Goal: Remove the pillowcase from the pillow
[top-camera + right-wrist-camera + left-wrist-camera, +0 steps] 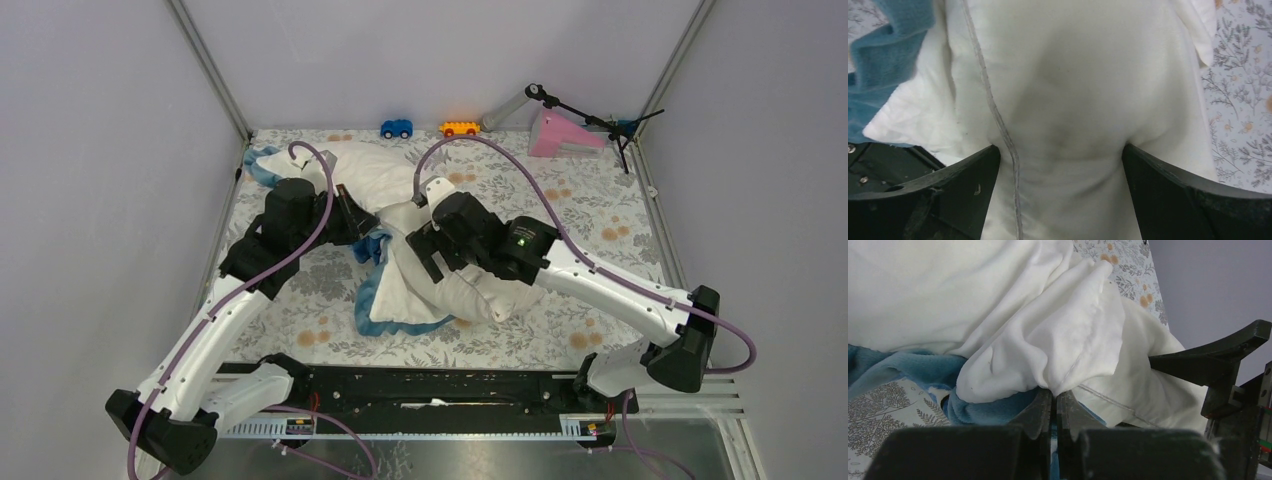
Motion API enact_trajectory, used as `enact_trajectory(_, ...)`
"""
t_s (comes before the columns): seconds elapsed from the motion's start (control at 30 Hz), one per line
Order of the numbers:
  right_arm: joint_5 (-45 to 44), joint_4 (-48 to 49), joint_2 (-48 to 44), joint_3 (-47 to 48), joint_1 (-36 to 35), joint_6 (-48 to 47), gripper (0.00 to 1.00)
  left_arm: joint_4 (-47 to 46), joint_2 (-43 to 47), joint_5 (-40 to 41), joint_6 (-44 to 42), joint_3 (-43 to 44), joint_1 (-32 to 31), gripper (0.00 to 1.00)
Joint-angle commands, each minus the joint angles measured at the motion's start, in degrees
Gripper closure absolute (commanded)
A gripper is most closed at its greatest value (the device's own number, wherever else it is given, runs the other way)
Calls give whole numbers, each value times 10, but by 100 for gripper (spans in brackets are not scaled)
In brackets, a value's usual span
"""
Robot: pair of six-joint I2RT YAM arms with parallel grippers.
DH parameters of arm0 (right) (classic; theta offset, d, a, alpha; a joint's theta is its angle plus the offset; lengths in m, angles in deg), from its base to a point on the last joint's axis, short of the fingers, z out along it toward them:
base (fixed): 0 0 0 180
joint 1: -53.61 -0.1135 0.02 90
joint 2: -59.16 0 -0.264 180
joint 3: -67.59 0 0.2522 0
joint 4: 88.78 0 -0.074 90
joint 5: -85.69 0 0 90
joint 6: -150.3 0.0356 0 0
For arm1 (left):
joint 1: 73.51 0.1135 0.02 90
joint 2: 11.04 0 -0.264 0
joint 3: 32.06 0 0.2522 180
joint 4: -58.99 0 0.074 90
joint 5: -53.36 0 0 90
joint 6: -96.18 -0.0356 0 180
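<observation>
The pillowcase (372, 170) lies crumpled, white face out with blue edging, from the back left to the front centre of the table. My left gripper (357, 226) is shut on a bunched white fold of it (1058, 335), and its blue edge (923, 367) hangs below the left gripper (1054, 392). The cream-white pillow (470, 292) lies at the centre. My right gripper (425, 252) is starting to close on its seamed end (1063, 100); the wide-set right gripper (1060, 150) dents it on both sides. One right fingertip (1208, 357) shows in the left wrist view.
A blue toy car (396, 128), an orange toy car (459, 128), a pink wedge (558, 135) and a black stand (590, 118) sit along the back edge. The floral table cloth (600, 220) covers the table. Grey walls enclose three sides.
</observation>
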Motion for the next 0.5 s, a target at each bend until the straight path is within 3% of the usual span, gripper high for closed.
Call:
enact_trajectory(0.0, -81, -35, 7, -8, -2, -2, 4, -55, 10, 13, -6, 27, 3, 100)
enact_trajectory(0.1, -107, -11, -21, -19, -1, 22, 65, -50, 4, 29, -8, 23, 3, 100)
enact_trajectory(0.13, -111, 5, -38, -27, -1, 27, 81, -44, 2, 41, -10, 23, 3, 100)
enact_trajectory(0.17, -110, 24, -59, -35, -1, 33, 91, -37, 1, 58, -12, 22, 3, 100)
enact_trajectory(0.27, -56, 91, -128, -68, 22, 50, 100, -20, -9, 109, -22, 11, 3, 93)
enact_trajectory(0.4, 65, 126, -173, -89, 127, 107, 100, 4, -34, 123, -23, 5, 3, 86)
enact_trajectory(0.47, 107, 131, -173, -97, 167, 128, 100, 7, -28, 130, -23, 1, 3, 73)
